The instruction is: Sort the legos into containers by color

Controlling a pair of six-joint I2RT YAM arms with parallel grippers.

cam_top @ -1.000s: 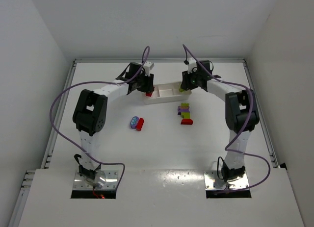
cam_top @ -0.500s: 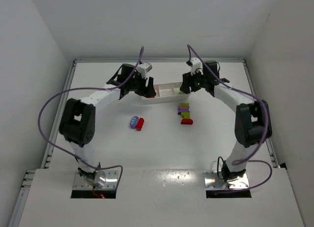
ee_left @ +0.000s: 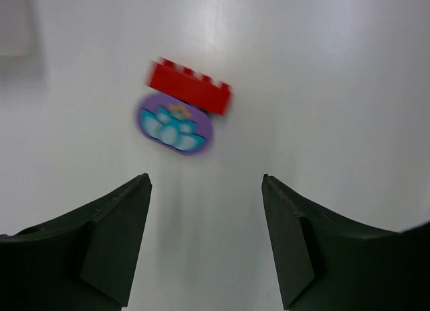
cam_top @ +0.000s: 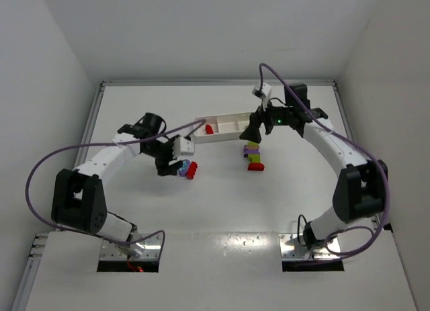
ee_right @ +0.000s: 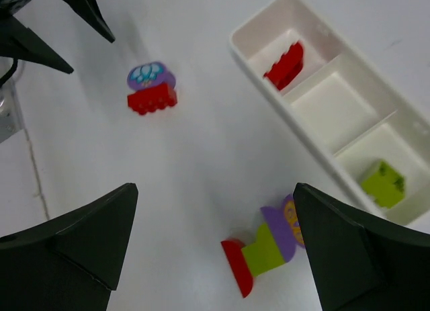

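White table [cam_top: 222, 203], plain white walls [cam_top: 201, 29], white tray [cam_top: 225, 136]

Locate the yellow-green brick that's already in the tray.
Right wrist view: the yellow-green brick lies in the end compartment of the white tray, at the opposite end from the red brick, toward the lower right of the frame.

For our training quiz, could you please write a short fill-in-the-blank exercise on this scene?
The tray's middle compartment holds ___ bricks.
The lone brick in the end compartment opposite the yellow-green brick is ___.
The left gripper hovers, jaws ___, above a red brick touching a purple oval piece.
The loose clump combines red, yellow-green and ___ pieces.
Missing: no; red; open; purple.
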